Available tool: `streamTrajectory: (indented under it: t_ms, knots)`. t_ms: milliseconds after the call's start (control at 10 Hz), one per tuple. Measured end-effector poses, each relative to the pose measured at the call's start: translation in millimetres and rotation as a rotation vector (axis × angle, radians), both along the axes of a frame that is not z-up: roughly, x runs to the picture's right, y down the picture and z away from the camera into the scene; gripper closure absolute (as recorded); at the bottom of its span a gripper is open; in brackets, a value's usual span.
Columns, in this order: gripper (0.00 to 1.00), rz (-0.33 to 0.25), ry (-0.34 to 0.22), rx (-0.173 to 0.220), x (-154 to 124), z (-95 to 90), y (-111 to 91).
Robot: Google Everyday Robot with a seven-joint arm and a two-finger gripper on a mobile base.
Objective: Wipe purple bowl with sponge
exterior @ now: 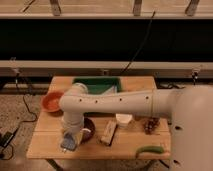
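Note:
The purple bowl [89,131] sits on the wooden table [50,147], near the front left, partly hidden behind my white arm [115,102]. My gripper [70,140] points down just left of the bowl, by its front-left rim. It is shut on the light-blue sponge [67,144], which hangs low over the table beside the bowl, not inside it.
An orange bowl [51,101] is at the left edge. A green tray [97,86] is at the back. A tan-brown block [108,133] lies right of the purple bowl, then a white cup [123,120], dark grapes [150,125] and a green vegetable [150,150].

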State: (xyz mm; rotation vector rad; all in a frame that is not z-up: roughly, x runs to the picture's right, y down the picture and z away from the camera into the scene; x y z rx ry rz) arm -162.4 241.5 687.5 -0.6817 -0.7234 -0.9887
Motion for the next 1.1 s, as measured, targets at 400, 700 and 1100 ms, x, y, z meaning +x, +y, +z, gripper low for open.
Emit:
streamTrajectory:
  t_ms: [400,700,1100]
  knots:
    - [1.0,0.013,0.021,-0.007,46,0.0,1]
    - [1.0,0.04,0.072,0.004,62,20.5,-21]
    - [1.0,0.072,0.101,0.031,52,45.0,-56]
